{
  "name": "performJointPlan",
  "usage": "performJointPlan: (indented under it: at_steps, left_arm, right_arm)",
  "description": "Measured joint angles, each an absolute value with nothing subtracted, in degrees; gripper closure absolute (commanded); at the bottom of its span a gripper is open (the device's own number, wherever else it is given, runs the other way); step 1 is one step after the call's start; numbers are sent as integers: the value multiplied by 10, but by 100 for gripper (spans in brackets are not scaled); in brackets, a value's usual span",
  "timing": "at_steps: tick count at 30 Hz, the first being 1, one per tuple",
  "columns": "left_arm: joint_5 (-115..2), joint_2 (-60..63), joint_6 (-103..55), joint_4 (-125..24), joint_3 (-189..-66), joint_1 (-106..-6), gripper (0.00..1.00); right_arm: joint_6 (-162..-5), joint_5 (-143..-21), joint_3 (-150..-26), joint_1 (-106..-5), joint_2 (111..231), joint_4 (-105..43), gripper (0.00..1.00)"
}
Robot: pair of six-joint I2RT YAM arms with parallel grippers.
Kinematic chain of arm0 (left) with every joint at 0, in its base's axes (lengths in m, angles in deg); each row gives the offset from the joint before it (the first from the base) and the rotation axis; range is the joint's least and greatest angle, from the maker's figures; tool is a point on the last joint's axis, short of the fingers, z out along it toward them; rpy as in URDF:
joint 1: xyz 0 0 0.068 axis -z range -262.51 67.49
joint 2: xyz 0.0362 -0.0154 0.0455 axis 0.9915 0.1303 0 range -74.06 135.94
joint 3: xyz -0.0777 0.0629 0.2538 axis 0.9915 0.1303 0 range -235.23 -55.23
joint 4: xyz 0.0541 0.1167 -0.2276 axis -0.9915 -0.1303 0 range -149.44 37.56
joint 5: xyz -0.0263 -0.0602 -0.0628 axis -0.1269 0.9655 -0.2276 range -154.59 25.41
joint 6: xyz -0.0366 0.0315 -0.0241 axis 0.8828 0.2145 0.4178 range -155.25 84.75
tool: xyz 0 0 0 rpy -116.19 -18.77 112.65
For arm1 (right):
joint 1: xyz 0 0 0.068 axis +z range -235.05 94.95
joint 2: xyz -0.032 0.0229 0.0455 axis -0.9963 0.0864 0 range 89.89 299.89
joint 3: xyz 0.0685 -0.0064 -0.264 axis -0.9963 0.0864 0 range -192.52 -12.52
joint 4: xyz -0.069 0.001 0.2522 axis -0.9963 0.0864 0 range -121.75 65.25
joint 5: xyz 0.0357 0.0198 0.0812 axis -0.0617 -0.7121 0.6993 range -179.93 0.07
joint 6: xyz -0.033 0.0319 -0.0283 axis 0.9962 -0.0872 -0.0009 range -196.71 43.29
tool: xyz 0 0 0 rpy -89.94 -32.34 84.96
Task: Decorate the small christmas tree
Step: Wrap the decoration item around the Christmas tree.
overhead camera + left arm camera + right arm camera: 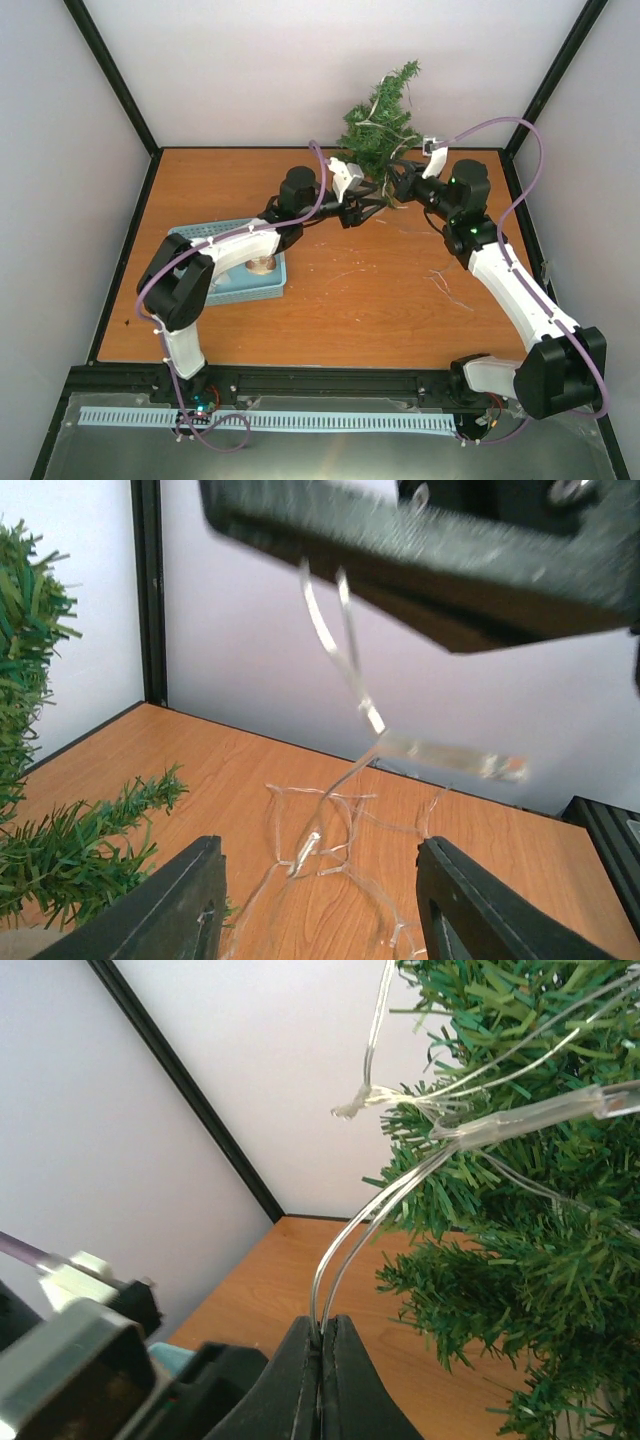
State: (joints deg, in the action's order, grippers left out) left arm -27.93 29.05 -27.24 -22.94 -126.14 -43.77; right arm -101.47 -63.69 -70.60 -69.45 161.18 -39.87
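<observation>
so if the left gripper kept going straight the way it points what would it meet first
Probably the clear wire light string hanging ahead of the left gripper, between its open fingers, though depth is unclear.

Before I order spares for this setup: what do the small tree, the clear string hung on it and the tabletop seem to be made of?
The small christmas tree is likely plastic: flat, matte green needle strips. The string looks like clear, glossy plastic-coated wire with small tube bulbs, so probably a light string. The tabletop seems to be wood-look laminate: smooth, with an even orange grain.
</observation>
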Motion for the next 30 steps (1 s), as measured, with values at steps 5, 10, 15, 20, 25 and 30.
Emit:
performJointPlan:
  at_steps: [5,10,15,20,25,30]
  left_arm:
    - [-279,321,-268,-215,-1280,-437,51]
    - [-279,334,-259,-197,-1293,-434,53]
    - [-278,335,-246,-173,-1296,-434,79]
    - [-278,332,-240,-158,-1291,-433,99]
    - [-302,290,-240,-161,-1238,-432,99]
    - [-333,238,-235,-187,-1216,-437,99]
  right_arm:
    - [-1037,-635,-705,-695,1608,-418,97]
    - [-1052,-636,-703,-694,1607,-427,97]
    - [-1064,-636,-697,-694,1606,-437,97]
    - [-1067,-638,-695,-693,1606,-442,94]
    - [-1050,-650,-695,-693,1603,-430,77]
    - [-1002,-681,-694,-692,1579,-395,58]
